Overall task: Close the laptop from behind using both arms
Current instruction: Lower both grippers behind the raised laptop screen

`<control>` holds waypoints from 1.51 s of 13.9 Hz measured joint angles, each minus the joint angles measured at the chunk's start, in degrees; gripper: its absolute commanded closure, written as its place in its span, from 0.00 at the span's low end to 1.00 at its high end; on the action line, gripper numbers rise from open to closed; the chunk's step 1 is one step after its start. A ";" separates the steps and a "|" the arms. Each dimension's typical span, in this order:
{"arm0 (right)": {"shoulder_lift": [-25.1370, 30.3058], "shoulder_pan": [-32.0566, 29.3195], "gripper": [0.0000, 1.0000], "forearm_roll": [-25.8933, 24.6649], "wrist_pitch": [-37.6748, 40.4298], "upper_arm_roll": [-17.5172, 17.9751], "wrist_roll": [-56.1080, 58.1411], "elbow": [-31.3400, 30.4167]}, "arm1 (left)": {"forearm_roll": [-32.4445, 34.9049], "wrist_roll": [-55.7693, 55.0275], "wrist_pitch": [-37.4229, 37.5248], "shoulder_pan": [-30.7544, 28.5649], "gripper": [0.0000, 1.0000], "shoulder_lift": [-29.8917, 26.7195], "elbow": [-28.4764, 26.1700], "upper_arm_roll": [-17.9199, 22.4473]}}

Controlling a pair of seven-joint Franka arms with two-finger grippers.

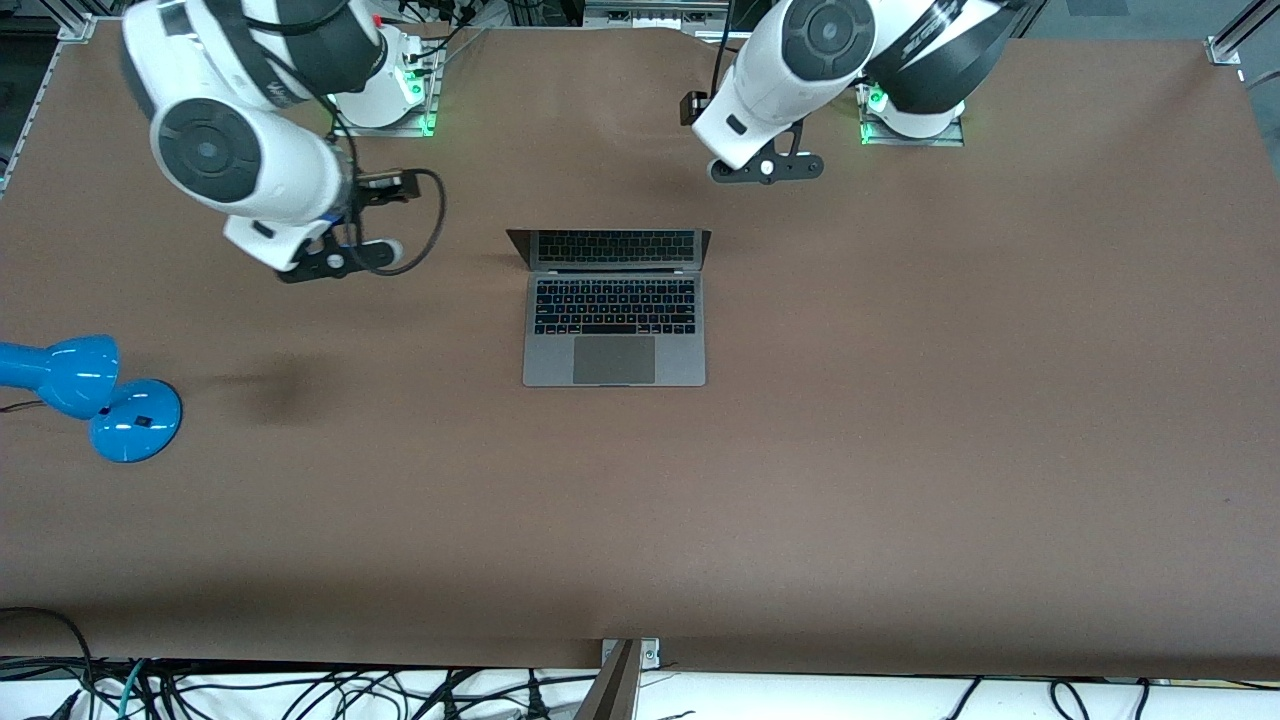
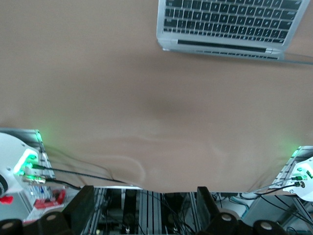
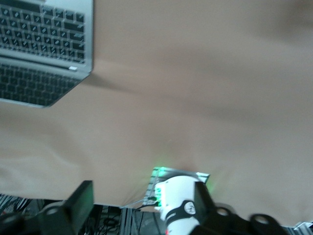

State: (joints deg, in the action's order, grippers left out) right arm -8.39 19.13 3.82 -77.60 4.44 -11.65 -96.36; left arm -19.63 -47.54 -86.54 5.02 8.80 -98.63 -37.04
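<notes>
While the MacBook-style laptop point(image 1: 614, 320) sits open mid-table, the left gripper point(image 2: 144, 205) at its one o'clock and right gripper point(image 3: 142, 203) at ten o'clock hover spread, empty; uneven pushes could skew or topple it.
</notes>
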 measured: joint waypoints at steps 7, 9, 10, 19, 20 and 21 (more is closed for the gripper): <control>-4.56 10.02 1.00 6.13 -1.73 0.18 -10.85 -1.22 | -0.19 -6.33 -2.37 2.71 1.00 6.52 0.39 -0.36; -6.89 11.97 1.00 7.53 -3.74 0.19 -12.73 -1.26 | -0.19 -6.46 -3.34 2.70 1.00 8.65 0.63 -0.32; -7.97 12.50 1.00 7.86 -4.77 0.19 -12.92 -1.27 | -0.19 -6.49 -4.29 2.70 1.00 9.72 0.72 -0.30; -11.96 12.54 1.00 8.12 -13.88 -0.04 -11.67 -1.25 | 5.94 -6.81 -12.31 3.24 1.00 17.47 0.82 -0.31; -12.01 12.52 1.00 8.12 -14.92 -0.09 -11.26 -1.24 | 7.23 -6.93 -13.09 3.25 1.00 18.29 0.84 -0.30; -12.06 12.48 1.00 8.12 -16.02 -0.20 -10.84 -1.24 | 8.20 -7.02 -13.83 3.25 1.00 19.11 0.85 -0.29</control>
State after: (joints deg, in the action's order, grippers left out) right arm -20.44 31.61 11.93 -93.61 4.24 -22.49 -97.61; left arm -11.43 -54.56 -100.36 8.26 27.91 -97.78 -37.33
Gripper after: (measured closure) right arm 0.991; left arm 0.991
